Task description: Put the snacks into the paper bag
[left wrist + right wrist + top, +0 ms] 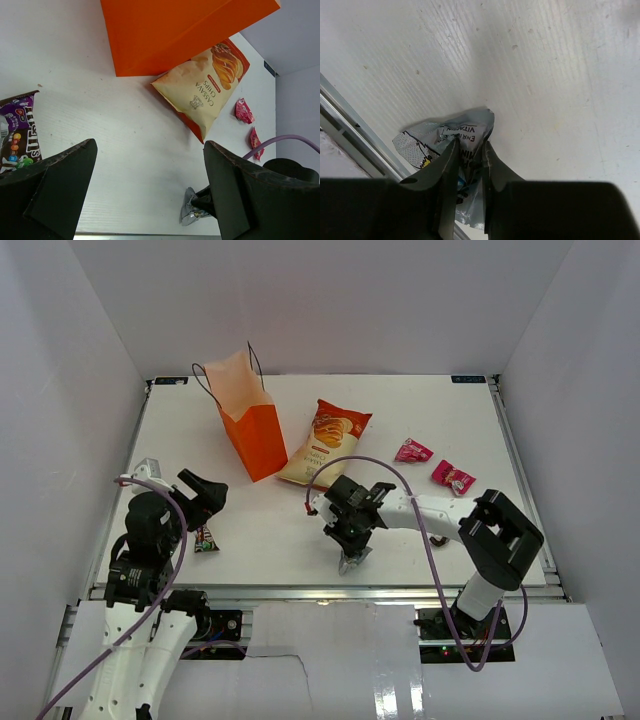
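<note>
Fingers (447, 165) of right gripper (469, 150) nearly together, only a thin gap between the tips. Nips a fold of the silvery-blue packet (422, 142) there, crumpled, print facing the wrist camera. Points down, low at the near edge of the table (420, 400), just beside the metal rail (350, 130) along that edge. Cannot tell whether the packet rests on the surface or hangs just off it.

Left gripper (150, 147) spread wide, nothing between its dark fingers, held above the left part of the table. Just beside its left finger, dark multicoloured packet (17, 130) flat on the surface.

Farther out, paper bag (255, 435) upright toward the back left, mouth open, pale inside showing, thin dark cord handles standing up. Right up against its base, chip bag (325, 445) lying flat, orange-red and cream, printed face up.

Right of that, well apart from both grippers, pink packet (412, 450) and second pink packet (453, 477) near each other on the right part of the table. Every snack in view outside the paper bag.
</note>
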`<state>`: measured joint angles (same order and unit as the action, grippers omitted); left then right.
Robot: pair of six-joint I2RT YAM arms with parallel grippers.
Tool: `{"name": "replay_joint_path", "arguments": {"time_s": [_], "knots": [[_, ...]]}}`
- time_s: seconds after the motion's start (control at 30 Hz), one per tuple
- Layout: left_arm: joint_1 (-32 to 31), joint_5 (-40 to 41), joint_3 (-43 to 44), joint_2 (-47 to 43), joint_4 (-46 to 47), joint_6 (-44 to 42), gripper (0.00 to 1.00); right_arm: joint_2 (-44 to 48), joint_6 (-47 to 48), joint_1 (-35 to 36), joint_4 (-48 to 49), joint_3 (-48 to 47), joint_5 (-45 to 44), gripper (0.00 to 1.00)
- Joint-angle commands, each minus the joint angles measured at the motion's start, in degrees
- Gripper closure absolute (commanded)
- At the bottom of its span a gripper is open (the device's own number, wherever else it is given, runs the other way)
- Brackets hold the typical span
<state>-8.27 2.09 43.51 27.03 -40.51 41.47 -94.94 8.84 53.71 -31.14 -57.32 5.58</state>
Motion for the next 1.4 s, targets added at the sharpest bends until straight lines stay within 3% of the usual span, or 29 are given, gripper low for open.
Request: {"name": "replay_joint_path", "arguments": {"time_s": [0.0,0.2,0.33,0.5,0.57,0.67,0.73,0.9,0.97,1.1,1.37], "knots": [[0.10,-0.77,-0.70,-0.40,0.08,0.54,0.02,3.25,5.12,-1.94,-0.50,0.02,4.69,0.92],[0.10,-0.94,-1.49,-0.05,0.17,0.63,0.02,10.11,15.14,-7.48,-0.42,-2.52,15.15,0.92],[0.10,-1.47,-2.20,1.01,0.17,1.15,0.02,11.09,22.61,-9.85,-1.73,-12.88,16.39,0.92],[0.10,-2.00,-2.64,2.42,0.08,1.50,0.02,7.94,28.08,-10.47,5.63,-32.56,15.34,0.92],[0.10,-2.09,-2.90,2.33,0.08,1.94,0.02,4.25,25.89,-10.30,9.49,-45.51,12.37,0.92],[0.10,-2.00,-3.34,1.72,0.00,2.82,0.02,-8.37,20.26,-9.42,13.36,-64.05,6.40,0.92],[0.10,-3.74,-3.52,1.28,-0.18,3.26,0.02,-12.54,17.63,-8.20,16.35,-70.53,4.01,0.92],[0.10,-3.58,-3.25,-0.22,-1.59,3.88,0.02,-17.82,19.19,-3.80,36.35,-69.34,-3.02,0.92],[0.10,-3.58,-3.17,-1.09,-2.38,4.31,0.02,-20.53,21.64,-1.95,40.26,-69.68,-5.22,0.92],[0.10,-3.41,-3.43,-2.76,-3.70,5.11,0.02,-24.24,24.29,-0.81,44.49,-73.20,-8.04,0.92],[0.01,-2.97,-3.69,-3.74,-5.19,5.90,0.02,-27.49,26.75,-0.36,47.66,-69.95,-9.98,0.92]]}}
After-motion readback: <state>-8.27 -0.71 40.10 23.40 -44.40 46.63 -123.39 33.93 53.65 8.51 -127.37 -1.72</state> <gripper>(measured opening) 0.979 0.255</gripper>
